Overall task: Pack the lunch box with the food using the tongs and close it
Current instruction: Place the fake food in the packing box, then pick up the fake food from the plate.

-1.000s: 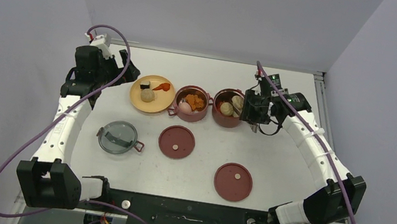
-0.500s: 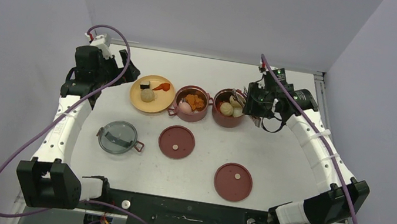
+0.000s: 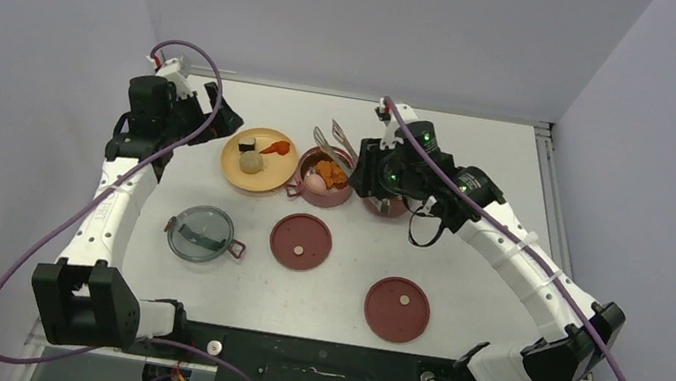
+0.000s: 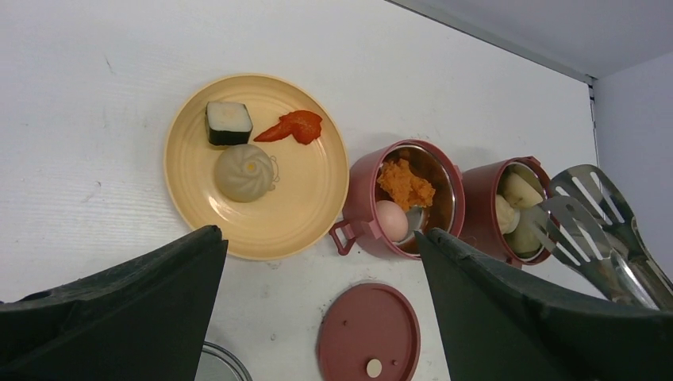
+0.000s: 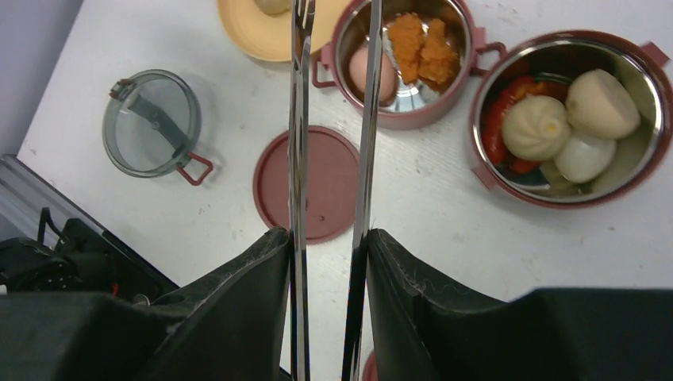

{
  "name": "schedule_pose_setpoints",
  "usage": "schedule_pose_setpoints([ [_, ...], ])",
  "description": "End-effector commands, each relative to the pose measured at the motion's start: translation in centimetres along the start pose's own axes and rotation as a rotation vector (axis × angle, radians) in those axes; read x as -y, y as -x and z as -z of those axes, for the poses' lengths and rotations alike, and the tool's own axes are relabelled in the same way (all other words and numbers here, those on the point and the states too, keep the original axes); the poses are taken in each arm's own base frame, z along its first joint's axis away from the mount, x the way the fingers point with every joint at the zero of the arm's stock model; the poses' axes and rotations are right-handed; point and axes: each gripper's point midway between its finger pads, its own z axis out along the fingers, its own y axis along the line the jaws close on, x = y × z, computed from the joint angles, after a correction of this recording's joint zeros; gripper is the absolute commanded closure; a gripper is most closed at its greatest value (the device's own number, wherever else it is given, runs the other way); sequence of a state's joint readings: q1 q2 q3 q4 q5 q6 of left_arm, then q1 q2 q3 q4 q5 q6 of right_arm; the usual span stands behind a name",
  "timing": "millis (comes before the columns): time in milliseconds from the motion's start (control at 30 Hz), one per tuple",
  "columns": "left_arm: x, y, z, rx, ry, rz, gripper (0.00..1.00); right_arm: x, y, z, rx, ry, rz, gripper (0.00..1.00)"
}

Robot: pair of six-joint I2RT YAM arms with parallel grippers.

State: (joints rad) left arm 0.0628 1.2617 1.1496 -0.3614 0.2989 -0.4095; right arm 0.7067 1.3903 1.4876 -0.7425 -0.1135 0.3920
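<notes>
A shallow yellow-orange plate is sitting toward the far left of the white table, with pale lilac walls standing around it.

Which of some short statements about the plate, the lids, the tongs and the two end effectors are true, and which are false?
1. The plate holds three food pieces. True.
2. The right end effector grips the tongs. True.
3. The grey lid sits on a container. False: it lies on the table, and both containers are open.
4. The left end effector holds a maroon lid. False: it is open and empty.
5. The egg lies with the orange food in the container beside the plate. True.
</notes>
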Motion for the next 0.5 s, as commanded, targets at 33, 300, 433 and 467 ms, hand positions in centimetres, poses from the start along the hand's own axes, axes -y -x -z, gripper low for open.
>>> schedule_pose_setpoints([
  [33,-1.1,0.8,-1.2,0.014,-0.021,0.061,0.03,-4.4,1.6,-4.6,0.086,0.094,0.014,0.62],
  [300,-3.2,0.8,-1.4,0.018,0.067,0.060,0.03,-8.0,-0.2,-11.1,0.040,0.081,0.068,0.59],
  [433,-3.9,0.5,-1.9,0.005,0.084,0.078,0.03,-9.0,-0.9,-13.6,0.023,0.084,0.087,0.58],
  [467,-4.0,0.5,-1.9,0.004,0.086,0.080,0.03,-9.1,-1.1,-14.1,0.016,0.086,0.087,0.58],
])
